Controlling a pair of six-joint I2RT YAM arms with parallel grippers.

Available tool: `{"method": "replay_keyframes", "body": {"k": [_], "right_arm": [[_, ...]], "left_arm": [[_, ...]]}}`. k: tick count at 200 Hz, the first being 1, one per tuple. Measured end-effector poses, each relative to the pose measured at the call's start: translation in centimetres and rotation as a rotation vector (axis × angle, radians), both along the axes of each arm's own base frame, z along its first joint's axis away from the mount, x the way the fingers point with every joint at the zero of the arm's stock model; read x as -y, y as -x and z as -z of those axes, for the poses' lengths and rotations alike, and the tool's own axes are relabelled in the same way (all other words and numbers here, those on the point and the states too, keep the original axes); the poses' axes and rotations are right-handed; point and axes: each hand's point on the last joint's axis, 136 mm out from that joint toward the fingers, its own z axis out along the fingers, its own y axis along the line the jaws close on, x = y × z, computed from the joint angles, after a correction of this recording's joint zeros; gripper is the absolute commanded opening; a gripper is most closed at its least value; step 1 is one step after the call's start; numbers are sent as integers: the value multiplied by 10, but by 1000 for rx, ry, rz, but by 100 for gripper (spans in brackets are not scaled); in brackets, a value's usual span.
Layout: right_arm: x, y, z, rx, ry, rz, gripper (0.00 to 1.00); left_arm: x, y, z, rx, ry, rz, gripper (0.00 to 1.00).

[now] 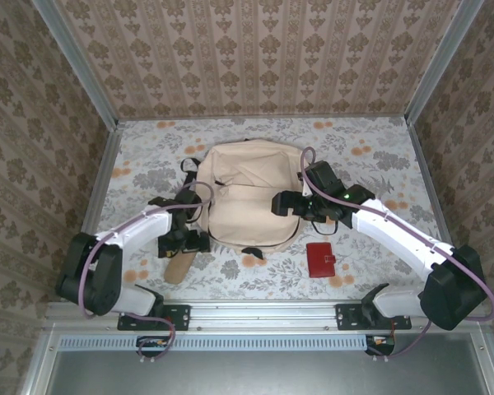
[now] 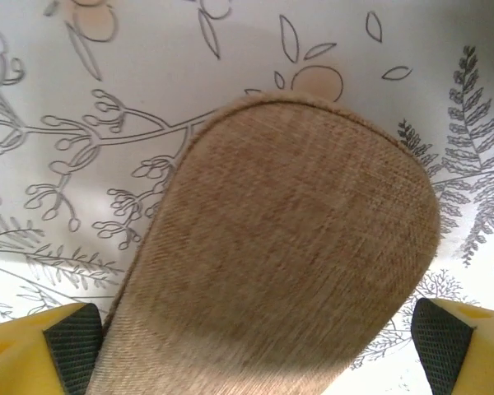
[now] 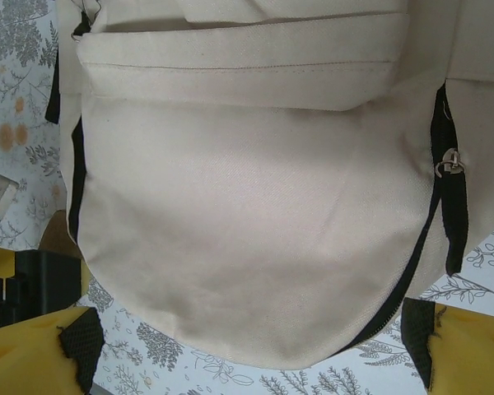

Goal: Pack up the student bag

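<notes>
Top external view: the student bag (image 1: 251, 193) lies flat in the middle of the tabletop (image 1: 379, 164), front side up, and I judge the step in hand to be picking up the first item.
In the right wrist view its front pocket (image 3: 247, 230) faces me with a zipper pull (image 3: 449, 162) partway along the black zip. I see nothing inside and cannot tell whether any compartment is unzipped. My right gripper (image 3: 251, 350) hangs over that pocket with its jaws spread and empty. Just beside the bag's near-left corner, my left gripper (image 2: 255, 350) is spread wide astride a tan pencil pouch (image 2: 288, 247) lying on the tabletop, not clamped on it. A red wallet (image 1: 321, 259) waits near the bag's right. Next I would close on the pouch, and the right arm needs to open a compartment.
</notes>
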Motion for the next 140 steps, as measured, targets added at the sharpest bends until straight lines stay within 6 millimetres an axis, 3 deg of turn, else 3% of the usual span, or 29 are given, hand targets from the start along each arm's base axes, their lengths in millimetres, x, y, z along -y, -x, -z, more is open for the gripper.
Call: {"method": "replay_keyframes", "body": {"k": [73,108,140], "right_arm": [[0,0,2,-5,3,0,95],[0,0,2,-5,3,0,95],[-1,-2,0,2,-4,3,95]], "left_arm": [[2,-10,10,-16,-20,35,68],[1,-13,9,-14,-10,24,46],[-5,-23,2,33,-1,-15,40]]}}
